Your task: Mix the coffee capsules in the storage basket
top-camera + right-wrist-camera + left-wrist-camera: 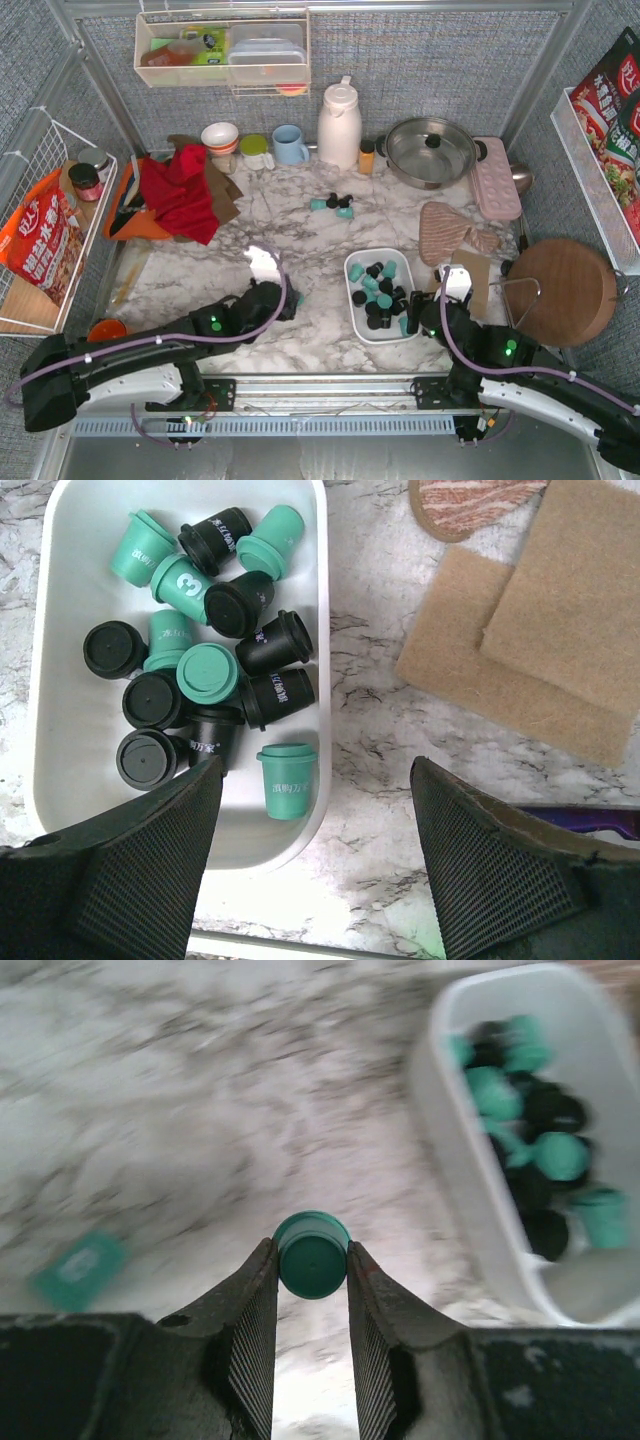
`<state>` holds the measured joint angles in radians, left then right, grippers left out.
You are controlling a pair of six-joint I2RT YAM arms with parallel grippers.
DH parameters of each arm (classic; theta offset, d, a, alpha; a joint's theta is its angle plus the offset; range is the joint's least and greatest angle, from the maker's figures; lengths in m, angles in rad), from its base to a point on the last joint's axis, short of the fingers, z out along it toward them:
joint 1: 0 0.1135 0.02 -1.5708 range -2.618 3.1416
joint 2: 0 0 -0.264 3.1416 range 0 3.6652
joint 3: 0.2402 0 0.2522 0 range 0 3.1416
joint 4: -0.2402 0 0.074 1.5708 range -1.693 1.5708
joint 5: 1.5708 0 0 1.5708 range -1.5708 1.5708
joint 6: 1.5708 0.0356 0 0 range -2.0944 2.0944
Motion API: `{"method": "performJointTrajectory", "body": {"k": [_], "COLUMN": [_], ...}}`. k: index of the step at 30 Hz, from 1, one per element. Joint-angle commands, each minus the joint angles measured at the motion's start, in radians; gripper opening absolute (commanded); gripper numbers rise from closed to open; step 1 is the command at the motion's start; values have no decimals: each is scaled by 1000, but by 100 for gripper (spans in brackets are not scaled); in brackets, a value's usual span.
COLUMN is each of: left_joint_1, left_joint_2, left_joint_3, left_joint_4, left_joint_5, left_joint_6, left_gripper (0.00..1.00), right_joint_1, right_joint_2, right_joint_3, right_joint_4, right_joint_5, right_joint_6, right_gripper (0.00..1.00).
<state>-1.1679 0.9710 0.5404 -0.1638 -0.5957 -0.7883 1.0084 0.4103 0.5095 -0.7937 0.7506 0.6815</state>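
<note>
The left gripper (312, 1260) is clamped on a teal capsule (312, 1250), left of the storage basket (60, 680); the capsule's round end faces the wrist camera. The basket's long axis runs near to far on the marble counter (300, 220). The right gripper (317, 770) stands apart above its near rim.

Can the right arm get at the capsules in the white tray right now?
Probably yes: the right gripper hangs, jaws open, over the near corner of the storage basket, nothing between it and the coffee capsules.

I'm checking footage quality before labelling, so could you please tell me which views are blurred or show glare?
Left wrist: the marble table and storage basket are smeared, while the teal capsule in the left pincer looks crisp. Top external: a bright glare patch on the marble. Right wrist: sharp throughout.
</note>
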Motion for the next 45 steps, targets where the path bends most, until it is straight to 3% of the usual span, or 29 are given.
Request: {"method": "performJointTrajectory", "body": {"k": [1,7,14,18,24,34,40,45], "left_joint_1": [0,-31,-95,-129,-131,-113,-27,-2], "left_joint_2": [80,316,536,614,593,304,150,41], "left_joint_3": [80,242,343,366,354,216,80,-20], "left_joint_4": [305,411,475,500,448,80,-187,-255], "left_joint_5": [256,468,588,579,413,-182,-275,-320], "left_joint_6": [192,310,316,302,270,79,-162,-247], "left_gripper": [37,37,40,48,66,75,98,99], "right_joint_1": [1,1,2,1,2,1,1,0], "right_joint_2": [8,-8,-50,-53,-45,-48,-33,-14], "right_joint_3": [4,-4,-16,-19,-16,-17,-16,-9], "right_joint_4": [25,21,17,17,18,20,28,34], "right_joint_5": [9,4,7,7,5,2,0,-3], "right_joint_6": [-12,-7,-5,-5,-4,-8,-15,-21], "right_gripper": [80,80,80,80,80,80,80,81]}}
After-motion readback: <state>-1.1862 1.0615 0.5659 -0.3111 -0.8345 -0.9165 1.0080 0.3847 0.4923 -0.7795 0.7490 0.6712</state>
